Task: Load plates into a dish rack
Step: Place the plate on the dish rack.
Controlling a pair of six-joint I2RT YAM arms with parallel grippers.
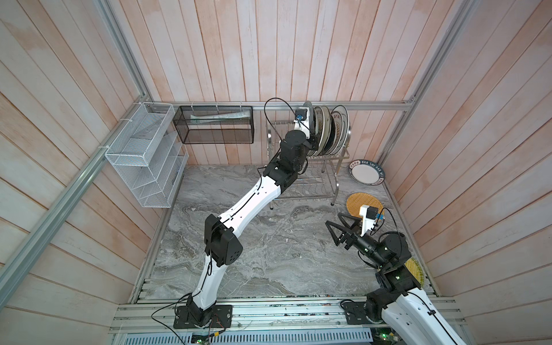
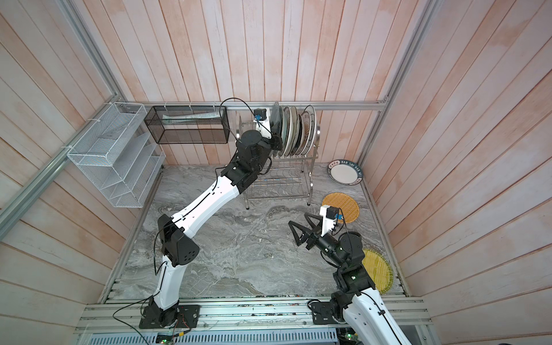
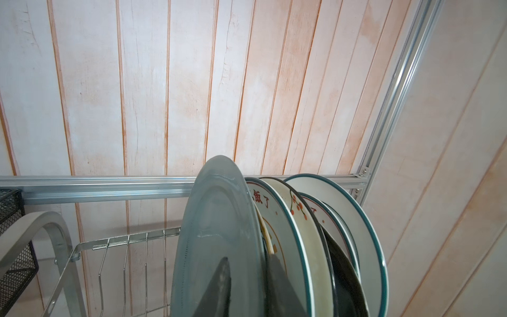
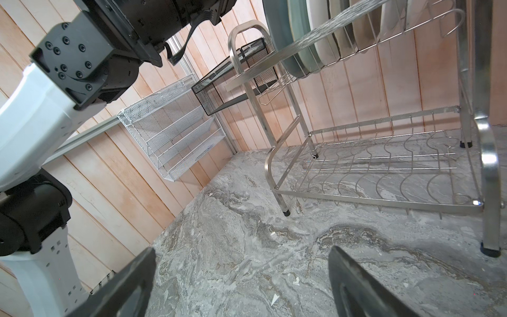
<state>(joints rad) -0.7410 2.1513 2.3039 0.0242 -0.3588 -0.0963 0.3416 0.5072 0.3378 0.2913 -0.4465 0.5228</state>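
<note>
Dish rack: The shiny dish rack (image 1: 310, 186) stood at the back of the table (image 1: 268, 254), in the upper middle of both top views.
Plates in the rack: About six plates (image 1: 328, 131) stood on edge in the top shelf, packed close together. The bottom shelf held none.
Newest plate: The grey-blue plate (image 3: 216, 219) stood upright at the left end of that row, in the lower middle of the left wrist view.
Left gripper: The left gripper (image 3: 247, 263) had one finger on each side of the grey-blue plate. I could not tell if it squeezed the plate or had let go.
Right gripper: The right gripper (image 4: 241, 249) hung over the table at the lower right of the top views. Its fingers were wide apart with nothing between them.
Plates left: Three lay flat on the table at the right: a white plate (image 1: 366, 172) with a blue rim, an orange woven plate (image 1: 357, 201), and a yellow woven plate (image 2: 379, 273) partly under the right arm (image 1: 391, 248).
How far: It looked more than half done.
</note>
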